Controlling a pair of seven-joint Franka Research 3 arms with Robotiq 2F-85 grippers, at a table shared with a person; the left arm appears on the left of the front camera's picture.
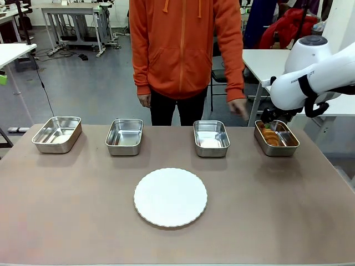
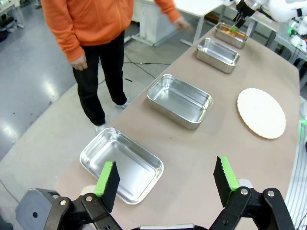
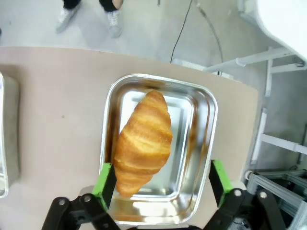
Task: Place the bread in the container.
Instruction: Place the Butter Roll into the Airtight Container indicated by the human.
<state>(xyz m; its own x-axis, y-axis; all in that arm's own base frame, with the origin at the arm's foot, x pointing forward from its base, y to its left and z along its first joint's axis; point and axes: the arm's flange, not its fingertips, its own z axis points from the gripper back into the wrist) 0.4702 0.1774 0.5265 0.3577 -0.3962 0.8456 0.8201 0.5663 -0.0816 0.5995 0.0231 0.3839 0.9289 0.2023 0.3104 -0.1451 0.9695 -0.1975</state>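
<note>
The golden-brown croissant bread (image 3: 144, 141) lies lengthwise in the shiny steel container (image 3: 206, 110), the rightmost pan (image 1: 291, 141) of the row, where the bread (image 1: 270, 137) shows as a brown patch. My right gripper (image 3: 163, 176) hangs open just above the pan's near end; one green finger stands beside the croissant's lower tip, the other well apart from it. In the front view the right gripper (image 1: 275, 117) hovers over the pan's far left corner. My left gripper (image 2: 166, 177) is open, holding nothing, above the table near the leftmost pan (image 2: 120, 165).
Three more steel pans (image 1: 57, 133) (image 1: 124, 136) (image 1: 211, 137) line the far side. A round white plate (image 1: 170, 197) lies mid-table. A person in an orange hoodie stands at the far edge, one hand (image 1: 239, 108) hanging near the right pans.
</note>
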